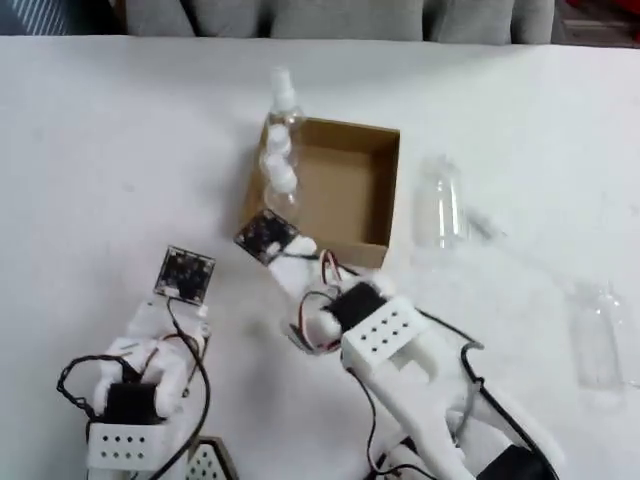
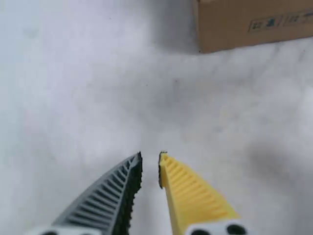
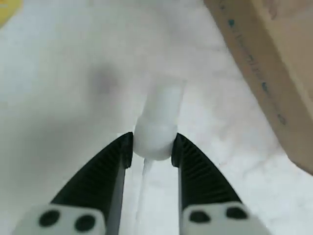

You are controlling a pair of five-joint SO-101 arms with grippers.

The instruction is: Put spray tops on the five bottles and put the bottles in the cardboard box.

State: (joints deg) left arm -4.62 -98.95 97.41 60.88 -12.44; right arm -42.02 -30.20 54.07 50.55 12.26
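The cardboard box [image 1: 345, 190] sits open at the table's middle. Capped bottles with white spray tops [image 1: 279, 150] lean along its left wall. Two clear bottles, one [image 1: 440, 203] just right of the box and one [image 1: 597, 338] at the far right, are on the table. My right gripper [image 3: 151, 143] is shut on a white spray top [image 3: 157, 128], low over the table beside the box's side [image 3: 266, 68]. My right arm [image 1: 388, 335] stretches toward the box's near left corner. My left gripper [image 2: 150, 159] is slightly open and empty above bare table; its arm [image 1: 140, 390] is at the lower left.
The box's corner [image 2: 249, 24] lies some way ahead of my left gripper. Grey chair backs [image 1: 330, 18] line the table's far edge. Cables hang off both arms near the front edge.
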